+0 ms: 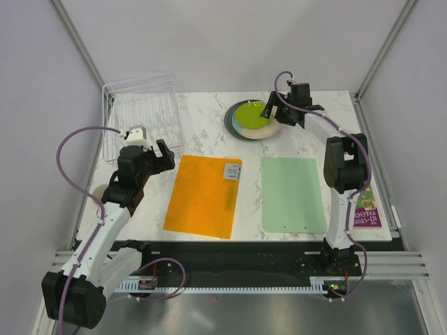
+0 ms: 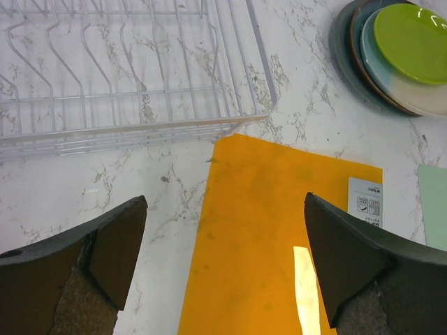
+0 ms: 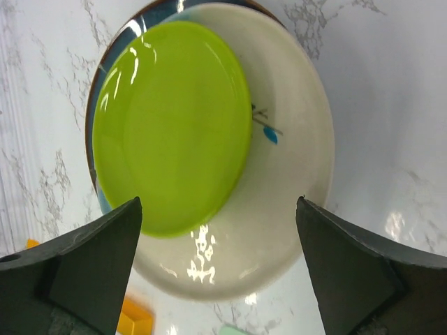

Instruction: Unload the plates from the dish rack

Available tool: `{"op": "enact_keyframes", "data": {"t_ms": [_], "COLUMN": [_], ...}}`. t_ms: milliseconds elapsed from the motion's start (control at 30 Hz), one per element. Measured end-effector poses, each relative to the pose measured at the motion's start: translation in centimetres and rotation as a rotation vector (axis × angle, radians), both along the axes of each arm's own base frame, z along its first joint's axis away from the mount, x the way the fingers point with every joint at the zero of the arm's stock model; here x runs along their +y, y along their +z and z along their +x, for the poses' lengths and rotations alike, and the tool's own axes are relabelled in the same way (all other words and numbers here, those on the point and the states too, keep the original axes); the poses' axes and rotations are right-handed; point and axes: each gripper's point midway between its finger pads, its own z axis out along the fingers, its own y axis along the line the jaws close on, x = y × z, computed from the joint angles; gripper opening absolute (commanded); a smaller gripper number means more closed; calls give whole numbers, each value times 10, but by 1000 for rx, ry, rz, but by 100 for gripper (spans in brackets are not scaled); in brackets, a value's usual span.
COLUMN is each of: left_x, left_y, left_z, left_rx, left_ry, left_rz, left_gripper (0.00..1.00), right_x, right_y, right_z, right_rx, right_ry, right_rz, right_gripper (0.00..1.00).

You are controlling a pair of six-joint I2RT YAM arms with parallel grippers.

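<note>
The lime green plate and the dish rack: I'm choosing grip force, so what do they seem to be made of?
Lime green plate: glazed ceramic or glossy melamine, I cannot tell which; sharp light glints on a smooth, even surface. Dish rack: thin metal wire, probably with a white coating; slim bent rods with a soft sheen.

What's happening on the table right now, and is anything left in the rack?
The white wire dish rack has no plates in it. The round plates sit stacked on the marble table, with a small lime green plate on top of a cream plate. The right gripper hangs open just above that stack, holding nothing. The left gripper is open too, over the flat orange rectangular mat beside the rack. Unloading looks finished.
</note>
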Motion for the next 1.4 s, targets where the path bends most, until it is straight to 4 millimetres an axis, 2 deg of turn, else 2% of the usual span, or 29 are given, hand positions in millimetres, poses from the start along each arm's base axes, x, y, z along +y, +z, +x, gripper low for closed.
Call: {"op": "enact_keyframes", "data": {"t_ms": [133,267,367,467,567,733,800,867,1033,1167,1400], "left_x": [-3,-7,-9,-9,-7,-6,-6,-5,-2,7,22], "left_y": [-6,-4,1,4,4,10,10,6,-4,-1,-13], "left_z": [2,8,9,10,11,14,12,8,4,10,12], "left_rx": [26,46,36,15,-6,-41,-64,-79,-87,-115,-135], "left_ry": [-16,-28,-38,-37,-32,-22,-27,-30,-28,9,69], "left_rz": [-2,-3,-9,-9,0,-2,-8,-6,24,61,130], "left_gripper": [100,100,100,100,100,100,100,100,100,100,100], "right_x": [-11,-29,-37,-32,-35,-64,-74,-82,-93,-97,-101], "right_y": [20,71,113,133,120,74,64,63,72,79,79], "right_z": [-29,-68,-113,-153,-189,-222,-235,-244,-244,-240,-236], "right_rx": [-18,-117,-239,-335,-351,-291,-294,-313,-365,-393,-407], "right_ry": [-11,-37,-75,-70,-67,-130,-154,-182,-247,-277,-295], "right_rz": [-62,-156,-247,-304,-366,-461,-478,-485,-499,-509,-535], "right_gripper": [98,98,98,98,98,98,98,98,98,98,98]}}
